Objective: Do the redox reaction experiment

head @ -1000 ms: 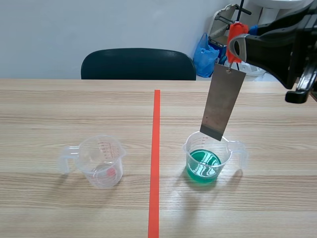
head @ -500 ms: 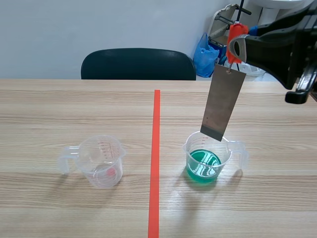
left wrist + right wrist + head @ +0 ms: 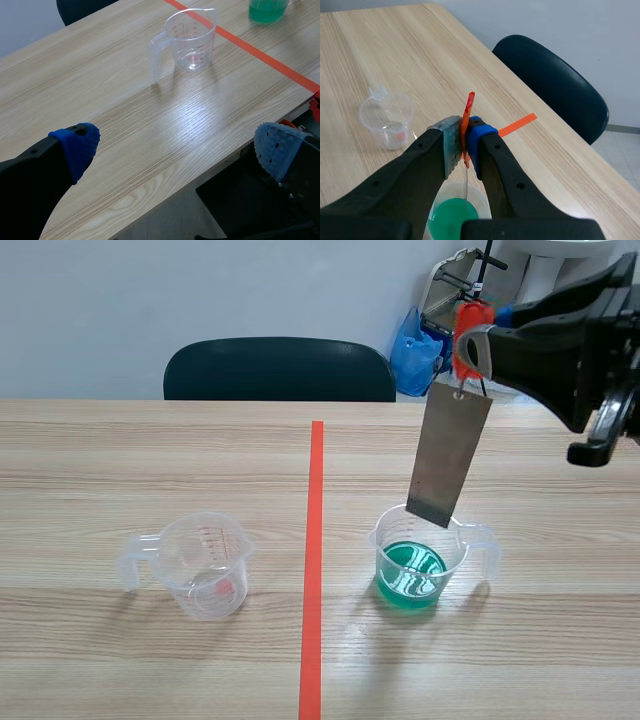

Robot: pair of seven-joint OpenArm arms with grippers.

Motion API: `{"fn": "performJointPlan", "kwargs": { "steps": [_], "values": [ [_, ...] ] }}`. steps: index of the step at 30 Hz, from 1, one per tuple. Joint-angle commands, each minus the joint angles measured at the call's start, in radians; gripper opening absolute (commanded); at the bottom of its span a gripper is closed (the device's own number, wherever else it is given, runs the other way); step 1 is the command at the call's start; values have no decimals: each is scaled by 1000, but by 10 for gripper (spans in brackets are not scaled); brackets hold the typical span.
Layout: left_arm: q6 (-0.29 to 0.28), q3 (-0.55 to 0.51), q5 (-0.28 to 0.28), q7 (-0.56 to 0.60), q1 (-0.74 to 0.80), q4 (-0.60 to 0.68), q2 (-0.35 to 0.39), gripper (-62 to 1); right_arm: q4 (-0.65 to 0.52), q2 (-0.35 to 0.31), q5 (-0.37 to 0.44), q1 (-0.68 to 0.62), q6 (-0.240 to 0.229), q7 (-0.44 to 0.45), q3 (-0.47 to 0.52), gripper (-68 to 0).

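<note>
We log the right gripper [image 3: 465, 145] up high, its jaws pinching an orange clip [image 3: 470, 328]. A metal strip [image 3: 448, 455] hangs from it, tilted, lower edge at the mouth of the green beaker [image 3: 420, 562], above the liquid. Left gripper [image 3: 176, 147] sits by the table [image 3: 125, 125] edge with jaws spread, the clear beaker [image 3: 192, 37] ahead.

Six things, five kinds
Two cups, a pale cup [image 3: 205, 565] and a green cup [image 3: 420, 558]; one strip [image 3: 448, 455]; one clip [image 3: 470, 332]; one chair [image 3: 278, 370]; one bag [image 3: 412, 352].
</note>
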State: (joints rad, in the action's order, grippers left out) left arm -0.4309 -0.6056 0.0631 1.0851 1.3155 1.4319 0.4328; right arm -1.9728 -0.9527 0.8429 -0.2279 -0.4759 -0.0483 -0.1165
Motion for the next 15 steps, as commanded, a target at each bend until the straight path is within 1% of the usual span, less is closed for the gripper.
{"fn": "performJointPlan", "kwargs": {
  "steps": [1, 7, 9, 12, 15],
  "values": [
    [-2, -6, -7, 18, 1, 7, -3, 14, 13, 14, 9, 6, 4, 23, -12, -669],
    [-2, -6, -7, 18, 1, 7, -3, 14, 52, 75, -66, 6, 0, 41, -24, -669],
    [-2, -6, -7, 18, 1, 7, -3, 14, 60, 97, -90, 6, -19, 41, -26, -669],
    [-2, -6, -7, 18, 1, 7, -3, 14, 72, 126, -127, 7, -26, 45, -35, -669],
    [-2, -6, -7, 18, 1, 7, -3, 14, 89, 149, -150, 9, -46, 48, -44, -669]
  ]
}}
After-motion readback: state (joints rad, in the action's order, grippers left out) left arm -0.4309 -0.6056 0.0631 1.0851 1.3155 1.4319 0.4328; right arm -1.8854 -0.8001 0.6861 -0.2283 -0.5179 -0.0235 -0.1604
